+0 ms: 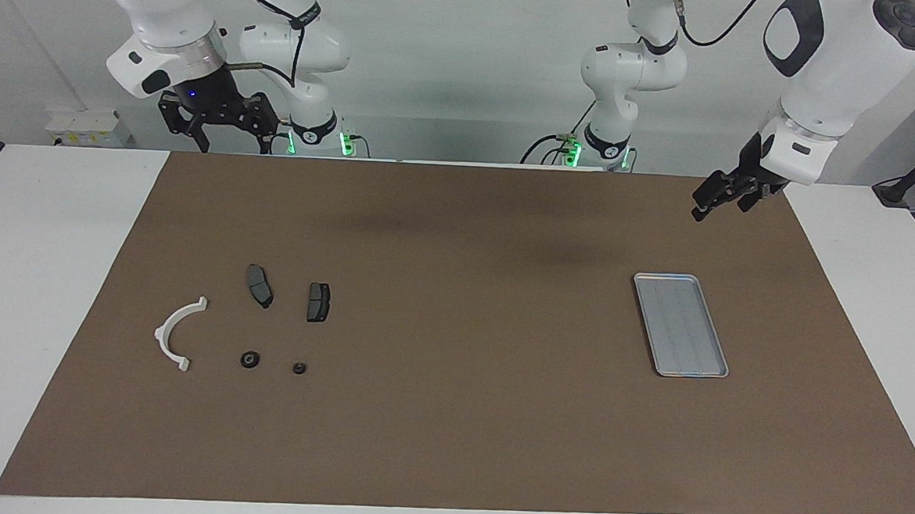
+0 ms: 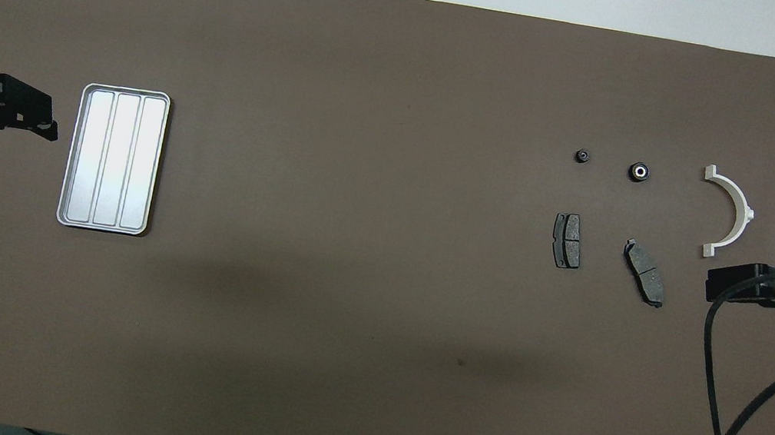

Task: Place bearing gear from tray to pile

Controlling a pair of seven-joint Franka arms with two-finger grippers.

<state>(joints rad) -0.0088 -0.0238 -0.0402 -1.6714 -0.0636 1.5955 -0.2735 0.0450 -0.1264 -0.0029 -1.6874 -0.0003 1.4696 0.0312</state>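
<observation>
At the right arm's end of the table, high over the brown mat about midway between its long edges, the right gripper hung with its fingers spread apart and nothing between them. The left gripper waited in the air at the left arm's end, over the mat about midway between its long edges, its fingers likewise apart and holding nothing.

The bearing gear was a small black ring-shaped part with a pale centre, lying flat on the mat within the pile. A smaller black round part sat near it, toward the table's middle. The white semicircular bracket lay beside the bearing gear, toward the right arm's end. Two dark grey brake pads rested nearer the robots than the two round parts, apart from each other.

The tray, silver-grey with rounded corners, a raised rim and lengthwise ridges on its floor, lay well apart from the pile, toward the left arm's end, with nothing in it. The left gripper was over the mat near the tray's long side toward the left arm's end, not touching it.
</observation>
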